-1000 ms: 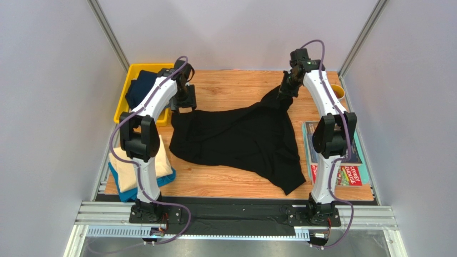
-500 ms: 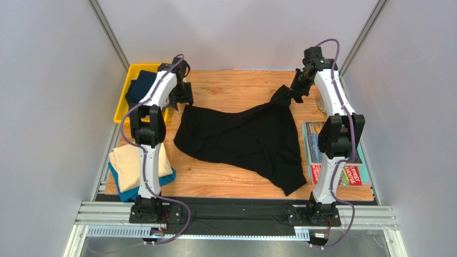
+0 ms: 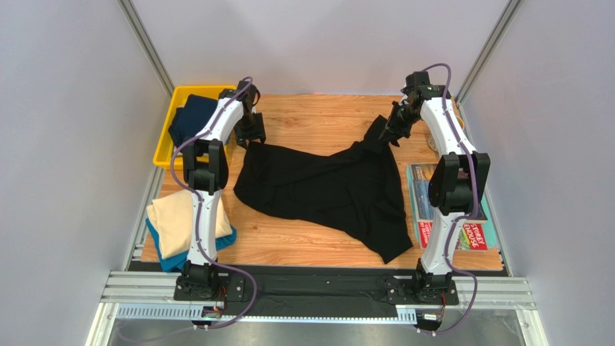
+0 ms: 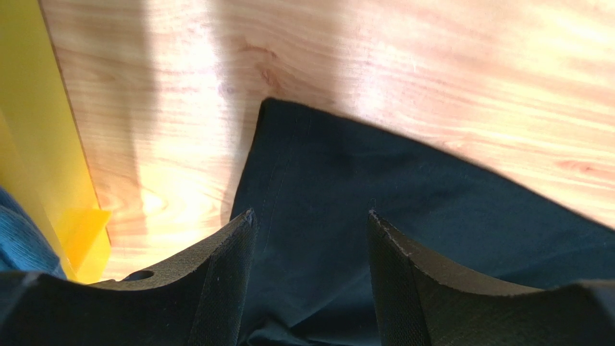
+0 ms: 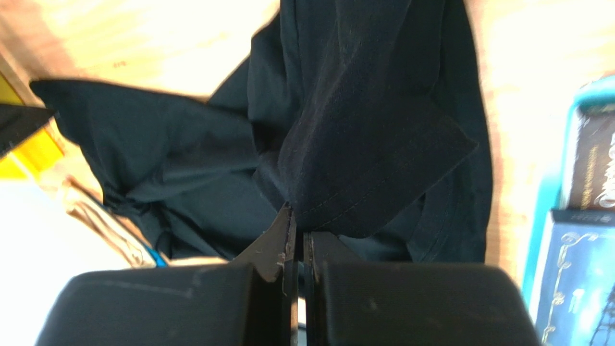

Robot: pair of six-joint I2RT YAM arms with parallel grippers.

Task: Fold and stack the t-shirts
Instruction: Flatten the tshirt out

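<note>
A large black t-shirt [image 3: 317,189] lies spread and rumpled across the middle of the table. My right gripper [image 3: 390,134] is shut on its far right corner [image 5: 361,166] and holds that corner lifted off the wood; the cloth hangs from the closed right gripper [image 5: 299,216]. My left gripper [image 3: 250,138] is low over the shirt's far left corner [image 4: 271,108], open, with black cloth lying between and under its fingers [image 4: 234,245]. A cream t-shirt [image 3: 186,218] lies folded on a teal-blue one [image 3: 167,258] at the near left. A dark navy one [image 3: 189,115] sits in the bin.
A yellow plastic bin [image 3: 164,148] stands at the far left, close beside the left gripper, and its wall [image 4: 36,130] fills the left of the left wrist view. Colourful magazines [image 3: 465,231] lie along the right edge. Metal frame posts rise at both far corners.
The right gripper carried the raised corner slightly toward the bases. The left gripper came down over the shirt's far left corner, which shifted a little to the right.
</note>
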